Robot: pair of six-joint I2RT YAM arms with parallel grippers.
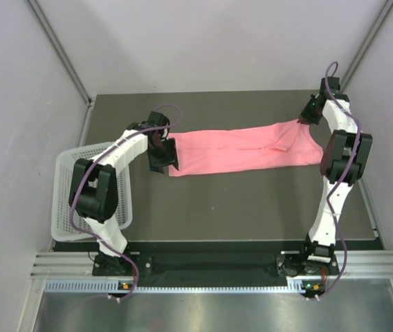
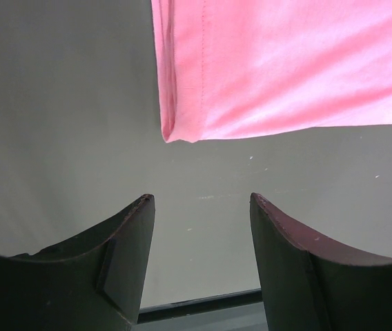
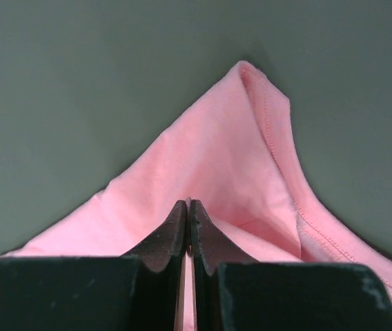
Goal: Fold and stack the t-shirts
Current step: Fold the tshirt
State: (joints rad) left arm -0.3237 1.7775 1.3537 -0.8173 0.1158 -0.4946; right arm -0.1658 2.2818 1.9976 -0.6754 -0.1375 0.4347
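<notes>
The salmon-pink t-shirt (image 1: pixel 245 149) lies stretched as a long band across the dark table, from middle left to far right. My right gripper (image 1: pixel 306 119) is shut on the t-shirt's far right corner; in the right wrist view the fabric (image 3: pixel 210 165) is pinched between the closed fingers and pulls up into a peak. My left gripper (image 1: pixel 162 158) is open and empty at the t-shirt's left end. In the left wrist view the t-shirt's hemmed corner (image 2: pixel 182 131) lies just beyond the gap between the fingers (image 2: pixel 130 234), not touching them.
A white perforated plastic basket (image 1: pixel 68 187) stands at the table's left edge, partly under the left arm. The dark table (image 1: pixel 238 207) is walled by white panels at the back and sides. A metal rail runs along the near edge.
</notes>
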